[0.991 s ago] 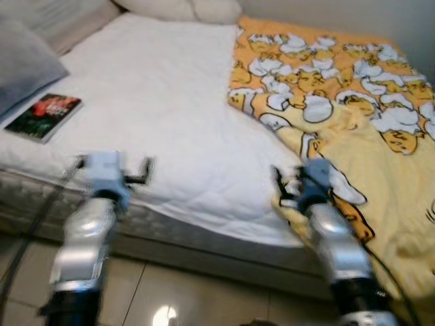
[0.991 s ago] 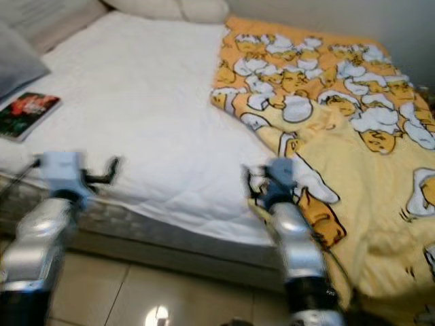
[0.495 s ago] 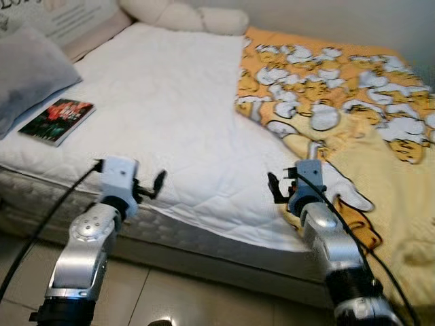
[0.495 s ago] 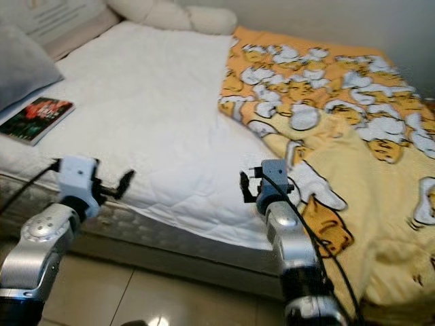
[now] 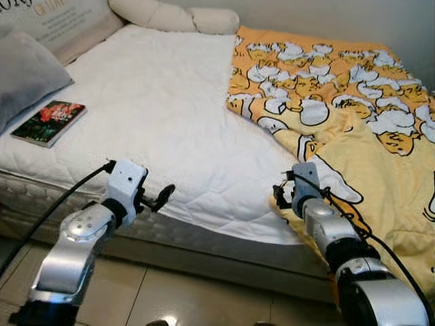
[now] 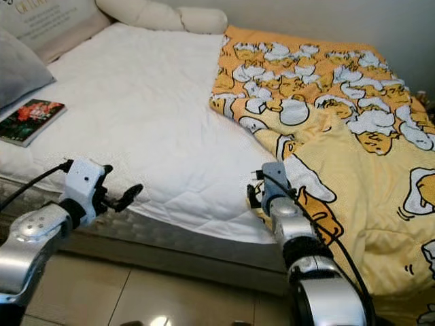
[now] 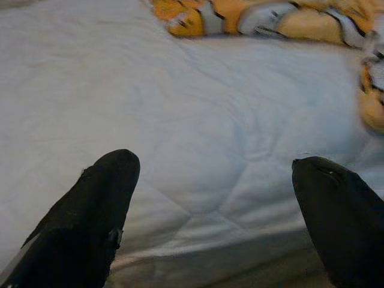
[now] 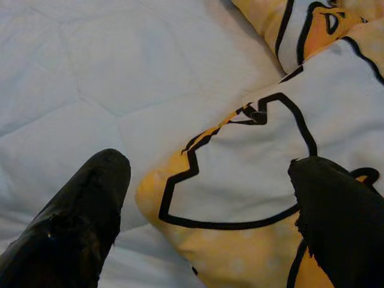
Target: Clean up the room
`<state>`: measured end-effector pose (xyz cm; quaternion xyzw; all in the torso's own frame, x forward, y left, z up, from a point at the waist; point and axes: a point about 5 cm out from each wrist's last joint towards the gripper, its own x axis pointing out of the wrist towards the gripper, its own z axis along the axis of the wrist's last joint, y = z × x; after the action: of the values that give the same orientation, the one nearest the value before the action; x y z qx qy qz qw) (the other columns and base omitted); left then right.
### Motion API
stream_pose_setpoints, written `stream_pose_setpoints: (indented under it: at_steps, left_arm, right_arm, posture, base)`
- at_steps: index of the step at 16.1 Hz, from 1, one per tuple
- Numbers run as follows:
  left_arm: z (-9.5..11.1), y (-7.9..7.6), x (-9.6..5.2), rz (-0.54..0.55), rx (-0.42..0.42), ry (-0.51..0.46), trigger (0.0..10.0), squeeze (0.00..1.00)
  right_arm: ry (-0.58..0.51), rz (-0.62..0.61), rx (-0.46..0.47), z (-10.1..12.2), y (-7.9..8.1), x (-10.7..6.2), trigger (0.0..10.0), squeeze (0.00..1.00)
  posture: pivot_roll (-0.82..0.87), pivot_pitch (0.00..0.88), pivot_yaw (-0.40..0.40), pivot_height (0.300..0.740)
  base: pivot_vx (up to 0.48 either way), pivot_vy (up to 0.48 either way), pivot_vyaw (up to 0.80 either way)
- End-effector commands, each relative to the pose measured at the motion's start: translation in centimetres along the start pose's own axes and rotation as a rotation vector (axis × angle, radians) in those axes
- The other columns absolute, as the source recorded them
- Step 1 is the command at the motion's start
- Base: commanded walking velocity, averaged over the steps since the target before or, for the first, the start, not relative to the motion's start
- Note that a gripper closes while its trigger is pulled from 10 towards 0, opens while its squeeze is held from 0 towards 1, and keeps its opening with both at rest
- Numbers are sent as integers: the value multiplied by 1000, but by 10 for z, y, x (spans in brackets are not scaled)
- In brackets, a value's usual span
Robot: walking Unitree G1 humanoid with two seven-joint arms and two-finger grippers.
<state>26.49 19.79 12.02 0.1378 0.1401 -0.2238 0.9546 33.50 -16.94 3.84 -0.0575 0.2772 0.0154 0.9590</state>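
Observation:
A yellow blanket [image 5: 340, 102] printed with white and orange cartoon figures lies crumpled over the right half of the bed and hangs over its front edge. My right gripper [image 5: 280, 194] is open at the blanket's near corner [image 8: 240, 174], one finger over the white sheet and the other over the blanket. My left gripper [image 5: 163, 195] is open too, hovering at the front edge of the white quilted mattress [image 7: 210, 120] with nothing between its fingers [image 7: 96, 210]. A book [image 5: 47, 122] with a red and green cover lies on the left of the bed.
A grey pillow [image 5: 27, 75] lies at the far left by the book. Cream pillows [image 5: 177, 17] line the head of the bed. Tiled floor [image 5: 190, 299] runs below the bed's front edge, with my arms over it.
The whole picture shifted and sharpened as the camera moved. Both grippers stay open at the bed's front edge, the left one a little lower and further right.

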Motion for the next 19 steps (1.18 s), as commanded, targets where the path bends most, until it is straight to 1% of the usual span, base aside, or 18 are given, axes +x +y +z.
stream_pose_setpoints:
  at_steps: [1,2,4,5,6,8,9,10,11,12,13,14,16,18,19]
  left_arm:
    - [6,-5,-4,-71,25,2,10000,0]
    - [8,-5,-7,-87,39,8,10000,0]
    - [16,-6,-12,-143,40,4,10000,0]
    - [22,-8,-16,-171,61,-8,10000,0]
    - [27,-7,-19,-183,72,-13,10000,0]
    - [33,-8,-27,-226,91,-7,10000,0]
    - [34,-9,-29,-234,100,-6,10000,0]
    - [39,-11,-33,-236,100,-11,10000,0]
    - [41,-12,-38,-240,101,-7,10000,0]
    - [42,-14,-41,-243,104,-4,10000,0]
    - [45,-16,-49,-236,106,3,10000,0]
    - [45,-16,-52,-232,105,4,10000,0]
    - [49,-17,-65,-197,100,-3,10000,0]
    - [52,-19,-70,-191,98,-3,10000,0]
    - [53,-22,-77,-190,96,6,10000,0]
  right_arm:
    - [-4,4,-6,4,-6,2,10000,0]
    - [4,3,-14,5,-7,2,10000,0]
    - [16,-7,-16,5,-10,3,10000,0]
    - [23,3,-42,4,-9,3,10000,0]
    - [27,2,-68,3,-9,3,10000,0]
    - [27,-25,-71,3,-11,3,10000,0]
    - [27,-41,-63,2,-12,3,10000,0]
    - [17,-56,-68,3,-15,3,10000,0]
    - [12,-57,-65,3,-15,3,10000,0]
    - [9,-52,-63,3,-16,3,10000,0]
    - [0,-33,-59,3,-15,3,10000,0]
    - [-5,-32,-66,3,-15,3,10000,0]
    - [-43,-42,-82,9,-15,3,10000,0]
    - [-48,-49,-102,11,-16,3,10000,0]
    - [-45,-61,-144,11,-18,3,6235,0]
  posture:
    - [43,0,-15,740]
    - [51,0,-9,740]
    - [66,0,3,740]
    - [65,2,14,740]
    - [66,34,22,740]
    - [86,100,28,740]
    - [89,107,29,740]
    - [107,151,25,740]
    - [118,177,24,740]
    - [128,191,20,740]
    - [139,206,18,740]
    - [148,216,16,740]
    - [171,225,11,740]
    - [187,228,10,740]
    - [195,234,11,740]
  base:
    - [0,0,0]
    - [0,0,0]
    - [0,0,0]
    - [0,0,0]
    - [0,0,0]
    - [0,0,0]
    - [0,0,0]
    - [0,0,0]
    - [0,0,0]
    - [0,0,0]
    - [0,0,0]
    - [0,0,0]
    - [0,0,0]
    - [0,0,0]
    - [0,0,0]
